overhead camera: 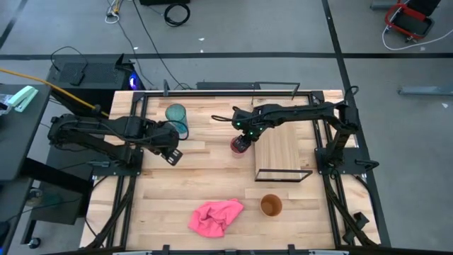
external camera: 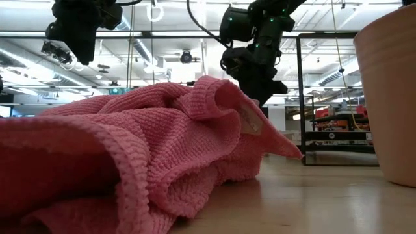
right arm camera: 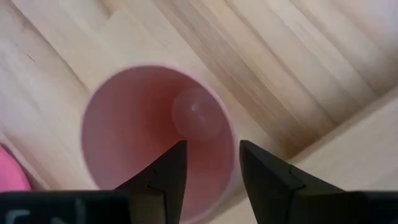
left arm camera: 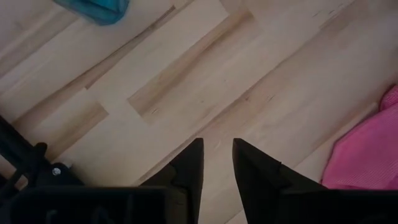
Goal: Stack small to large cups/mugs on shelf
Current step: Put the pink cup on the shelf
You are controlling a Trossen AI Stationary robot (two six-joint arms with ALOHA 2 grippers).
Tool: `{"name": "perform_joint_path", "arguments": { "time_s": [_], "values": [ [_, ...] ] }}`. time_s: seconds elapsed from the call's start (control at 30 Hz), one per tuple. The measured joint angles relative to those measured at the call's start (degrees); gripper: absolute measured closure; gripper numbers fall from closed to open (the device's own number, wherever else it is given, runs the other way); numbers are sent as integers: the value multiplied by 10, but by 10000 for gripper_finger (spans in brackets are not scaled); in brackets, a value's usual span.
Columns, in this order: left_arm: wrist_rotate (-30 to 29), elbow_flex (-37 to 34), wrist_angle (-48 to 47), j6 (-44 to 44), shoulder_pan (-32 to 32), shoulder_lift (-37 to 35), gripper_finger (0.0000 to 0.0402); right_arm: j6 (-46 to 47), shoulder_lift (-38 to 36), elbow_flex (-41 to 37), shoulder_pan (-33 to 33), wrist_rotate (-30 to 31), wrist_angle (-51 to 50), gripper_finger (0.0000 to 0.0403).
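Straddling the pink cup's [right arm camera: 155,130] rim, the right gripper [right arm camera: 208,165], fingers apart, should descend, clamp, then carry toward 3 o'clock onto the shelf [overhead camera: 283,147].

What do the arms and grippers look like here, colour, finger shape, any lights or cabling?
Both arms are dark, near-black jointed links. The right arm shows small green lights near its wrist and a thin black cable looping off it. The left gripper and right gripper each have two dark, tapered, wedge-shaped fingers.
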Motion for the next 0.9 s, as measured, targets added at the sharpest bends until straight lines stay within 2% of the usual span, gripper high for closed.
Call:
{"name": "perform_joint_path", "arguments": {
  "time_s": [0.13,0.23,0.53,0.6,0.73,0.9],
  "values": [
    [0,0,1,0,0,0,312,3,4,0,1,2,7,257],
    [0,0,2,0,0,0,317,7,6,0,1,3,6,277],
    [-3,0,5,1,0,0,313,6,4,0,1,4,12,387],
    [-7,0,5,1,0,0,313,-8,4,5,1,-3,3,394],
    [-13,0,5,2,0,0,317,-19,4,55,1,-9,-43,393],
    [-17,0,5,2,0,0,323,-58,4,186,1,6,-181,396]
  ]
}}
